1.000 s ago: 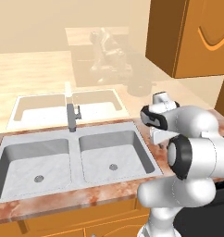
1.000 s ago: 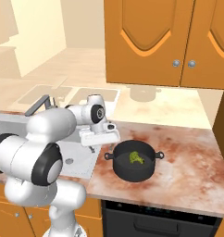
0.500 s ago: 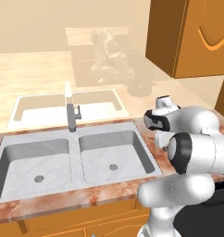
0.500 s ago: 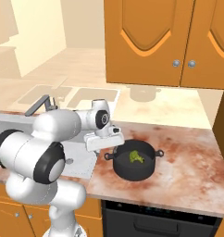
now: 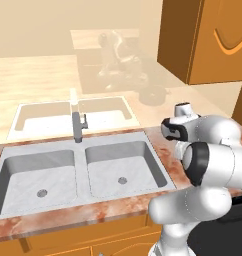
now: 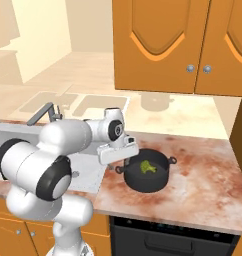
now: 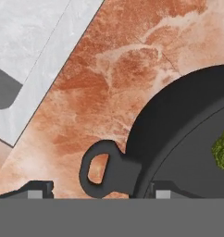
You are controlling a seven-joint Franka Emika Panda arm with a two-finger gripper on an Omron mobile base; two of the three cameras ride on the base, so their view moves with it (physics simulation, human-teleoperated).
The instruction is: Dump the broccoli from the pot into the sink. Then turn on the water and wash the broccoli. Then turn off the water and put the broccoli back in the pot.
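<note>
This is a kitchen: a big sink (image 5: 68,172) with a tap (image 5: 78,127), orange cupboards (image 6: 178,45), and a stone counter (image 6: 203,185).

Bright, even rendered light, soft shadows, hazy washed-out background, no blur.

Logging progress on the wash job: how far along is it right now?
Nothing is finished. The yellow-green broccoli floret sits in the squat black pot on the counter; the grey metal double sink holds nothing, and no water runs. In hand: the tool is open, straddling the pot's side handle. Dumping, washing and returning remain.
</note>
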